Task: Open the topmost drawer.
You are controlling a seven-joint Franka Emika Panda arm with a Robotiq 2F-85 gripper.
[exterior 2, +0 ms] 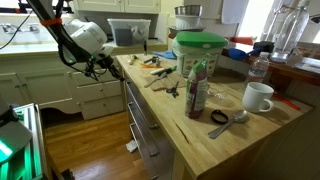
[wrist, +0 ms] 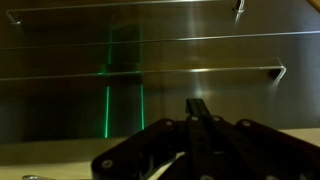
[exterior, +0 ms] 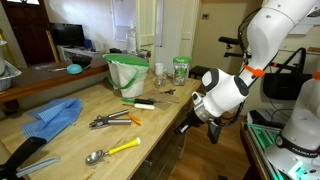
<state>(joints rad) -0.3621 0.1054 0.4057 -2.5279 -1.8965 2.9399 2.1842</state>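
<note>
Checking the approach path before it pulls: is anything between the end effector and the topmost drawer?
Nothing visible does. The shut end effector hangs just off the topmost drawer, and the wrist view shows only open air between them.

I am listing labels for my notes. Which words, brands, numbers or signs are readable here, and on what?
No text can be read in any view, except 'FRANKA EMIKA' on the robot base.
The bottle has a coloured label, but it is too small and blurred to read.

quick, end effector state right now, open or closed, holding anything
end effector: closed, holding nothing.
</note>
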